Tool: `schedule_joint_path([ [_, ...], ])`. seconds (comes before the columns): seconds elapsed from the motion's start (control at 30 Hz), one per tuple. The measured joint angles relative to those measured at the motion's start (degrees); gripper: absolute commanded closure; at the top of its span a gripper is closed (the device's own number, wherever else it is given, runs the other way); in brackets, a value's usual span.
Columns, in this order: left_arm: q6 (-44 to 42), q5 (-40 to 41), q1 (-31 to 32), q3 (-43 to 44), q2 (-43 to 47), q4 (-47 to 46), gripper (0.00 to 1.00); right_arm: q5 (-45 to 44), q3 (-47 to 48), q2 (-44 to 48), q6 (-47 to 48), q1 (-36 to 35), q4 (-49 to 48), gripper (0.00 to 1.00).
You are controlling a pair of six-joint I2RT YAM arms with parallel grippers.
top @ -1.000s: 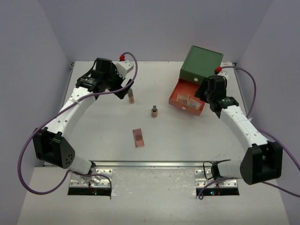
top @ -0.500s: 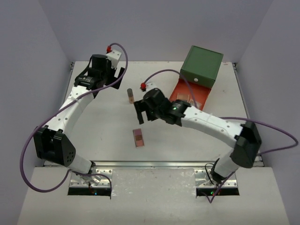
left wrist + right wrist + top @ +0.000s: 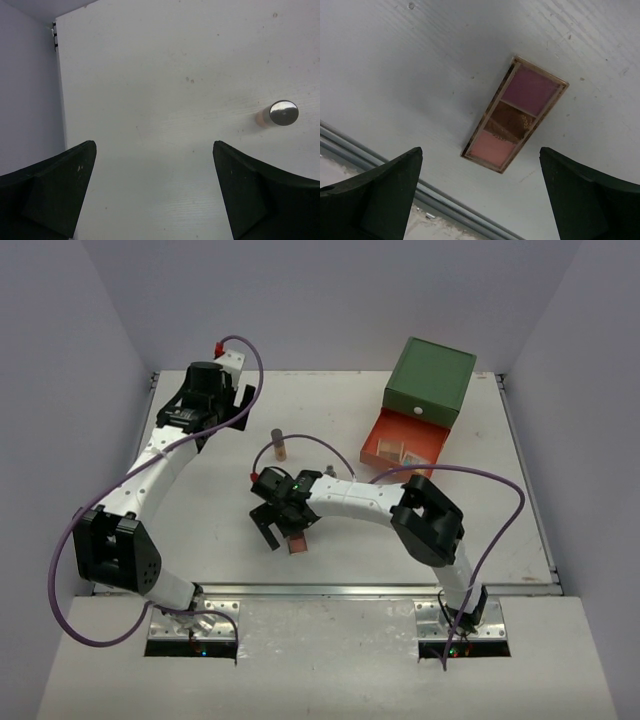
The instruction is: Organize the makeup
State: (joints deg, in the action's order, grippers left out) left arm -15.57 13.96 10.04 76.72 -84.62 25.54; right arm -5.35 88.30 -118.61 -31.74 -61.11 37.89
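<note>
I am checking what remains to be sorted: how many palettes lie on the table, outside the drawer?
1: the palette lies flat near the front edge, below the open right gripper. The flat items in the orange drawer may be others; too small to tell.

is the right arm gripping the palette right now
No, the palette lies flat on the table, and the right fingers stand wide open on either side of it without touching it.

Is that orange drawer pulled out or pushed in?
Pulled out: the orange drawer juts from the green box, its inside showing.
</note>
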Motion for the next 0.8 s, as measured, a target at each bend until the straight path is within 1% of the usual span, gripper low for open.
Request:
schedule_joint_path([
  [0.2, 0.0, 0.0, 0.0, -0.6, 0.0, -0.1, 0.0, 0.9, -0.1, -4.2, -1.6, 1.2, 0.4, 0.01],
  [0.23, -0.1, 0.0, 0.0, -0.6, 0.1, -0.1, 0.0, 1.0, -0.6, -4.3, -1.8, 1.6, 0.2, 0.05],
  [0.27, -0.1, 0.0, 0.0, -0.7, 0.1, -0.1, 0.0, 0.9, -1.2, -4.2, -2.0, 2.1, 0.1, 0.05],
  [0.33, -0.2, 0.1, 0.0, -0.7, 0.2, -0.1, 0.0, 1.4, -2.0, -3.8, -2.2, 3.1, -0.3, 0.27],
  [0.4, -0.2, 0.1, 0.0, -0.7, 0.2, -0.1, 0.0, 1.6, -2.5, -3.7, -2.2, 3.6, -0.8, 0.45],
  [0.5, -0.2, 0.2, 0.0, -0.7, 0.2, -0.1, 0.0, 1.6, -2.8, -3.6, -1.5, 4.3, -1.3, 0.77],
  [0.6, -0.5, 0.5, 0.0, -0.7, 0.3, -0.1, 0.0, 1.8, -3.6, -3.2, -1.0, 4.4, -2.4, 0.92],
  [0.63, -0.6, 0.6, 0.0, -0.7, 0.3, -0.1, 0.0, 1.9, -4.2, -2.8, -0.5, 4.3, -3.1, 0.95],
  [0.67, -0.7, 0.6, 0.0, -0.7, 0.3, -0.1, 0.0, 2.0, -4.8, -2.5, 0.0, 4.3, -3.7, 1.0],
  [0.8, -0.8, 0.7, 0.0, -0.7, 0.3, -0.2, 0.0, 2.4, -6.9, -1.1, 2.7, 4.2, -5.7, 1.0],
])
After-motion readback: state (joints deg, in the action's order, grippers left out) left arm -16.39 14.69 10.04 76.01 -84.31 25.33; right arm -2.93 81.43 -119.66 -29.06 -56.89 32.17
